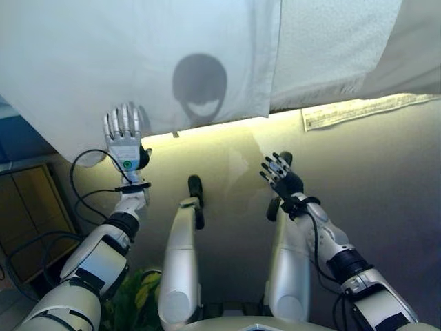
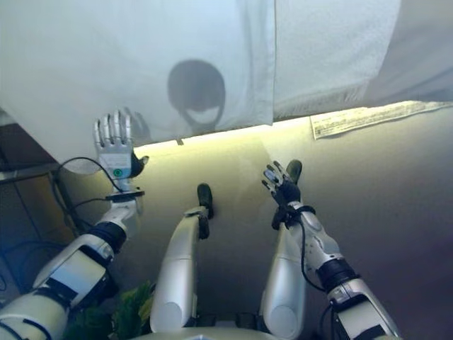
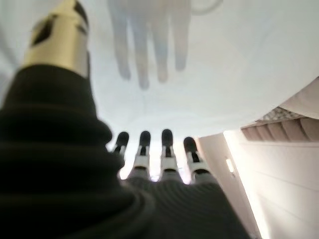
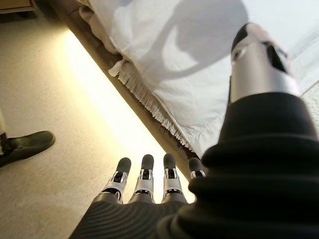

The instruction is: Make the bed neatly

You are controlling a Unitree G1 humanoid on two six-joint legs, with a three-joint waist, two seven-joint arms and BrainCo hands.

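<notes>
A white sheet (image 1: 138, 62) hangs over the near side of the bed, and a second textured white cover (image 1: 331, 41) lies to its right. My left hand (image 1: 122, 138) is raised at the sheet's lower edge, fingers (image 3: 167, 149) straight and spread, holding nothing. My right hand (image 1: 281, 176) hovers open over the beige carpet, short of the bed's edge. In the right wrist view its fingers (image 4: 144, 177) point at the fringed hem (image 4: 149, 107) of the bedding.
A glowing strip of light (image 1: 227, 127) runs along the base of the bed. A white paper sheet (image 1: 358, 110) lies on the carpet at the right. A wooden cabinet (image 1: 34, 207) stands at the left, a green plant (image 1: 134, 296) near my feet.
</notes>
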